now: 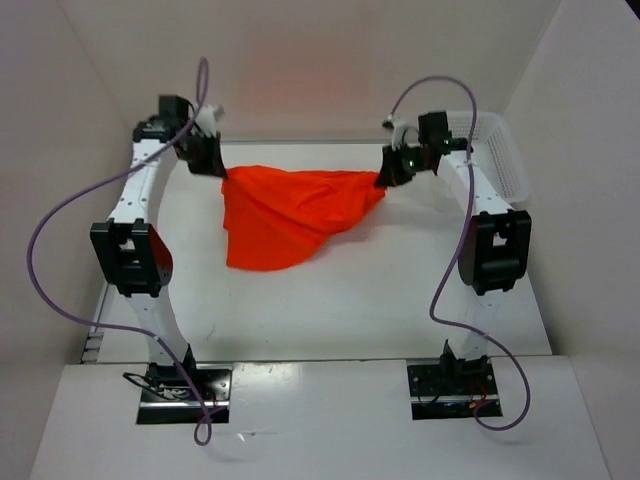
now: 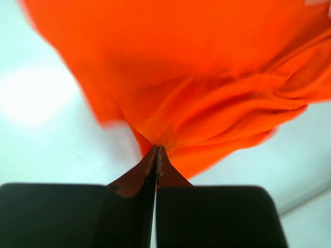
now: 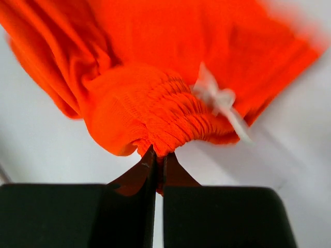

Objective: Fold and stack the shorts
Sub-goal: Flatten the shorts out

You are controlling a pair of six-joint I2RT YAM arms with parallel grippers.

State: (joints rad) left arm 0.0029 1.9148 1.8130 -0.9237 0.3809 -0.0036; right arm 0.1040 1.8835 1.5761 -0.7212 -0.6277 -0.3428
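The orange shorts [image 1: 290, 215] hang stretched between my two grippers above the far part of the table, their lower part drooping onto the table top. My left gripper [image 1: 220, 172] is shut on the shorts' left corner; in the left wrist view the fabric [image 2: 207, 93] is pinched at the fingertips [image 2: 156, 150]. My right gripper [image 1: 382, 182] is shut on the gathered elastic waistband [image 3: 165, 113]. The white drawstring [image 3: 220, 101] dangles from the waistband in the right wrist view.
A white mesh basket [image 1: 500, 160] stands at the far right by the right arm. White walls enclose the table [image 1: 330, 310] on the left, back and right.
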